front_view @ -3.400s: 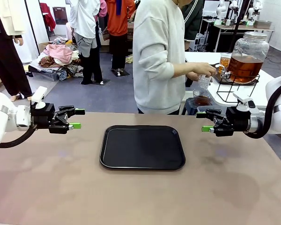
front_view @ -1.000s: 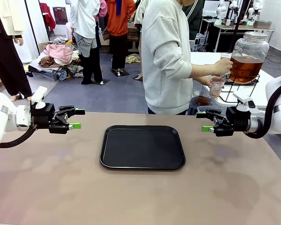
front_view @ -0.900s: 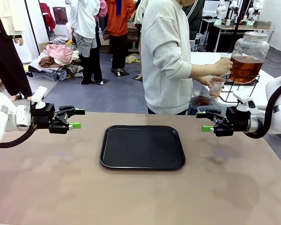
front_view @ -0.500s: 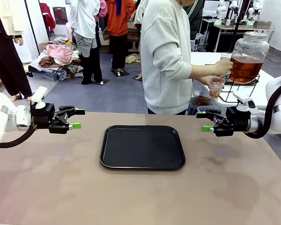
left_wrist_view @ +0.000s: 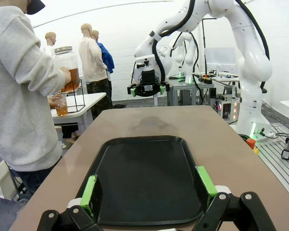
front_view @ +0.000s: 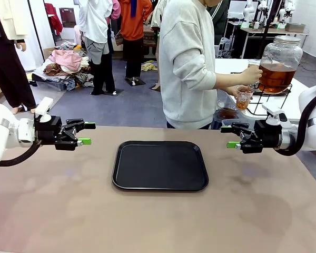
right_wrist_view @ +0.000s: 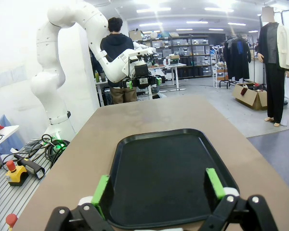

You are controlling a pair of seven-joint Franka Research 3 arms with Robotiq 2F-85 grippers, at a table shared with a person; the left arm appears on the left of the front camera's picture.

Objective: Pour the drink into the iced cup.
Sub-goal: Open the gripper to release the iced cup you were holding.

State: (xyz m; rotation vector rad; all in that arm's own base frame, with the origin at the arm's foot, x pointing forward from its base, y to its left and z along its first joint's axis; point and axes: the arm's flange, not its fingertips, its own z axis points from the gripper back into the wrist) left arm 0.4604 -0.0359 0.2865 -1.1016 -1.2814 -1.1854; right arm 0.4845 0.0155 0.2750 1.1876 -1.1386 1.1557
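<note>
Left end effector (front_view: 87,133) and right end effector (front_view: 228,136) both released, flanking black tray (front_view: 160,165), brown tabletop (front_view: 158,216), busy workshop behind.

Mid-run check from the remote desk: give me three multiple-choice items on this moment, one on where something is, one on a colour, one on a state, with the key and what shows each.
1. Where is the black tray?
A. On the table between the two grippers
B. On the white side table
C. In the person's hands

2. What colour is the liquid in the glass dispenser jar?
A. Clear
B. Amber-brown
C. Green

3. How do the left gripper and right gripper stand?
A. Both shut on cups
B. Left open, right shut
C. Both open and holding nothing

Key:
1. A, the tray lies flat mid-table with a gripper off each short end.
2. B, the jar's lower part is amber-brown, like the drink in the cup that the person holds at its tap.
3. C, in both wrist views the green pads stand wide apart with nothing between them.
</note>
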